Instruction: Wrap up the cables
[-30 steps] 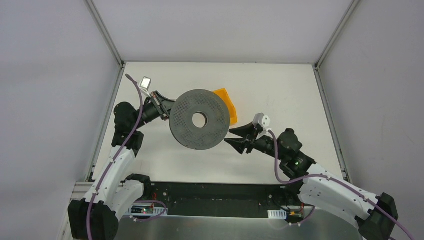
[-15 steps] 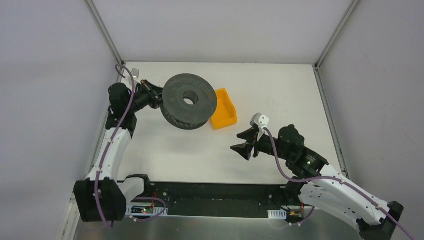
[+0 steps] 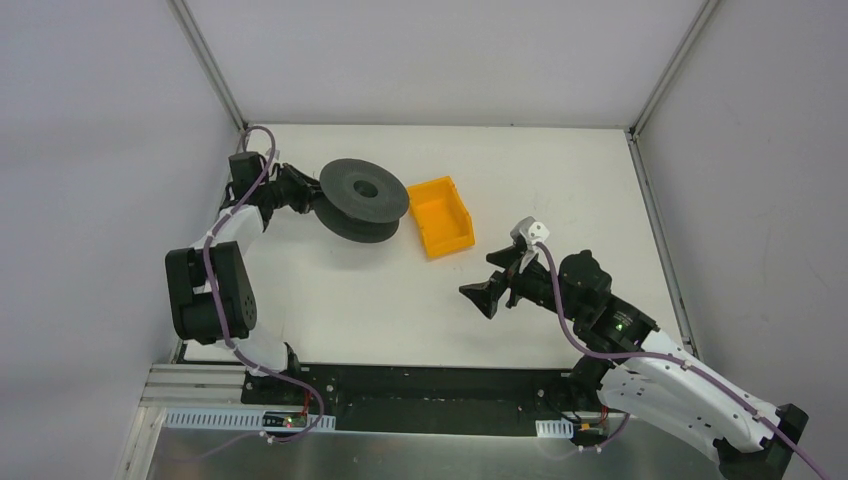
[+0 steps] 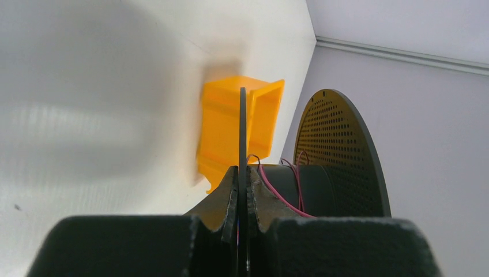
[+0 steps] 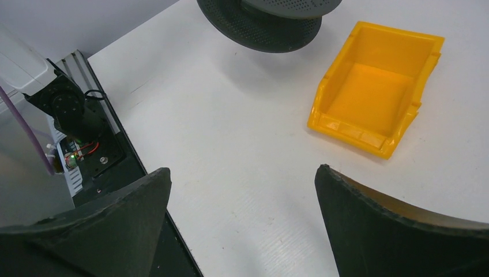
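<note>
A dark grey perforated spool (image 3: 362,198) hangs tilted over the table's back left. My left gripper (image 3: 318,195) is shut on the rim of one flange; in the left wrist view that thin flange edge (image 4: 243,127) stands pinched between my fingers (image 4: 228,199). The cables (image 4: 277,183) are thin reddish wires, a few loose turns on the spool's hub, one strand running back past my right-hand finger. My right gripper (image 3: 478,275) hovers open over the table's middle right with nothing between its fingertips (image 5: 242,179). The spool's lower flange (image 5: 259,20) shows at the top of the right wrist view.
An orange bin (image 3: 441,215) lies on the table just right of the spool, its inside bare (image 5: 375,98). White walls close the table's left, back and right sides. The black base rail (image 3: 430,400) runs along the near edge.
The left arm has swung the spool back and to the left, off the orange bin. The right gripper has opened wide and drawn slightly back.
</note>
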